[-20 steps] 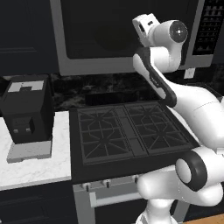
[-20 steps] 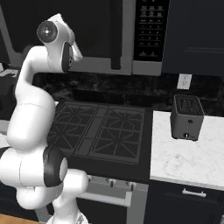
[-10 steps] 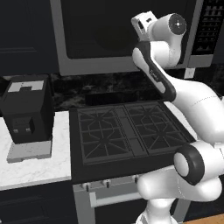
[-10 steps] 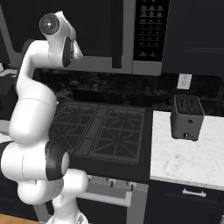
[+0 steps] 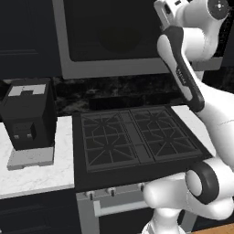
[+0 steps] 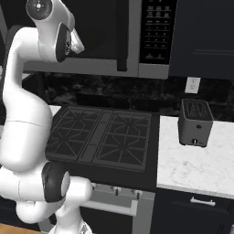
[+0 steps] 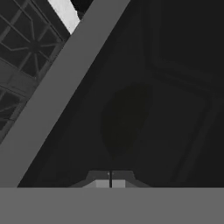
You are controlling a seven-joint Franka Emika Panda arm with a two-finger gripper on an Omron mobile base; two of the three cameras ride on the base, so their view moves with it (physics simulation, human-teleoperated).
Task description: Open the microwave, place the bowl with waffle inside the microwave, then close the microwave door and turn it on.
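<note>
Before microwave door (image 7: 144, 87), arm raised high, end effector (image 7: 110, 180) pressed together, empty, aimed at dark glass.

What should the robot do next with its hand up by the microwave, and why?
Probably slide the gripper sideways past the vertical bar handle to the button panel and keep its fingers closed. The microwave door looks shut, the fingertips are pressed together, and the hand faces the dark glass rather than the handle. It likely needs only to press a button to turn the microwave on, with the bowl already inside.

One microwave (image 5: 114, 39), one stove (image 6: 103, 137), one toaster (image 6: 195, 122) — one coffee machine (image 5: 28, 119)
</note>
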